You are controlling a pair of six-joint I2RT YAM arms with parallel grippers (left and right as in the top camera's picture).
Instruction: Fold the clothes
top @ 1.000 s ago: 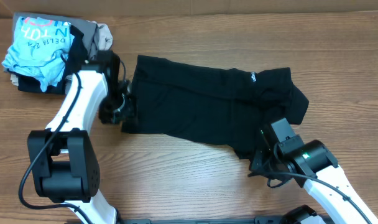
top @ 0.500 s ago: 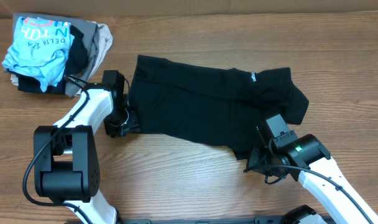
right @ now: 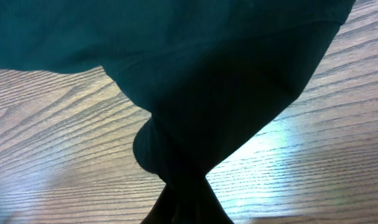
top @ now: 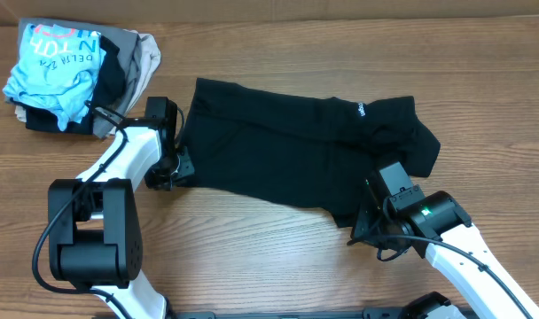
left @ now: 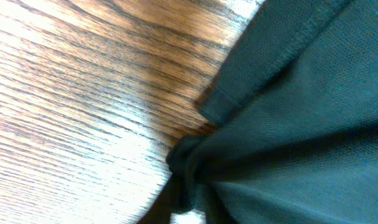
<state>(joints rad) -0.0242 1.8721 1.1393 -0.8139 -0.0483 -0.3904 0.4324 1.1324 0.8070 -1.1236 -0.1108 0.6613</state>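
The clothes, one black garment with a small line of white lettering, lie spread flat across the middle of the wooden table. My left gripper is at the garment's near left corner and shut on it. In the left wrist view the cloth gathers into a bunched pinch at my left gripper. My right gripper is shut on the near right corner. In the right wrist view the dark fabric narrows to a twisted neck at my right gripper.
A pile of other garments sits at the back left corner: a light-blue T-shirt with printed letters on top, beige and grey pieces beside it. A tan board runs along the table's far edge.
My left gripper has come down onto the garment's near left corner and shut on the cloth. The right gripper barely moved, still holding its corner.
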